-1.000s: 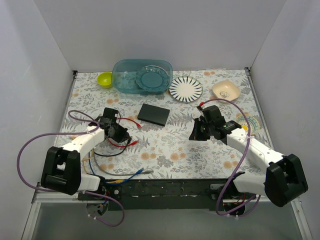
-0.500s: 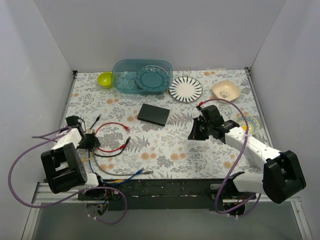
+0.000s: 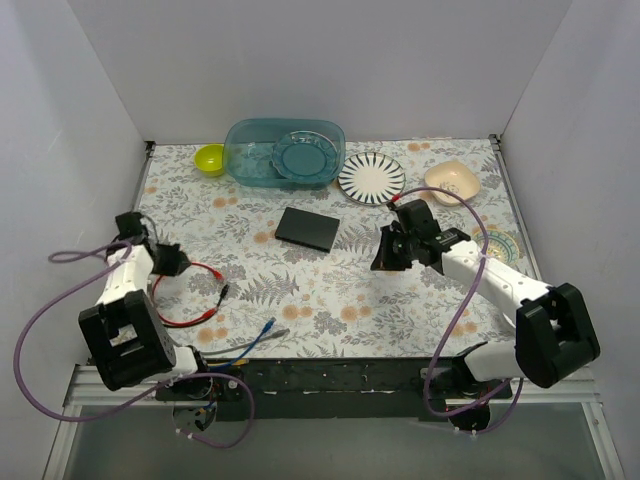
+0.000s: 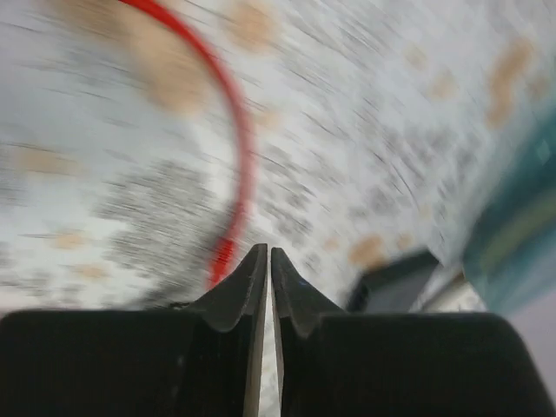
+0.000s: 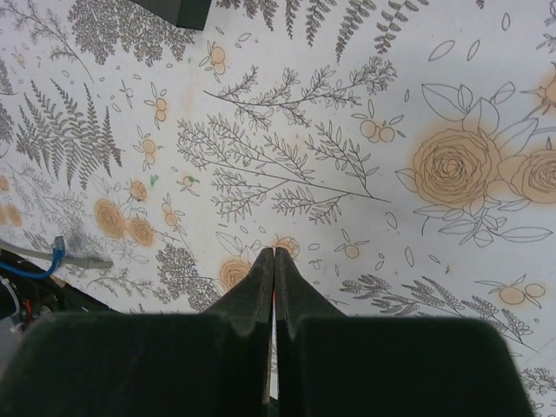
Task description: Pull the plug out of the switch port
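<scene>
**On the floral table: switch alone, both pincers closed**

From above, the switch (image 3: 307, 228) lay flat on the flowered tablecloth (image 3: 330, 290) near the middle, in front of the teal tub (image 3: 250, 150) and between the two arms. The left gripper (image 3: 173, 261) sat at the left edge of the table, well apart from the switch. A red cable (image 3: 208, 269) looped on the cloth just beside it, and a blue cable (image 3: 262, 329) lay nearer the front edge. The right gripper (image 3: 382, 260) hovered to the right of the switch, near it but not touching.

Through the left wrist camera, everything was smeared by blur. The left gripper (image 4: 266, 261) had its jaws drawn almost together, only a thin slit between them. The red cable (image 4: 241, 156) curved down to the fingertips; whether it was pinched could not be told. A dark corner, likely the switch (image 4: 395, 278), showed at right.

Through the right wrist camera, the right gripper (image 5: 274, 256) had its jaws pressed together over bare cloth, holding nothing. A corner of the switch (image 5: 178, 10) showed at the top edge, and the blue cable (image 5: 52, 256) at the left.
</scene>
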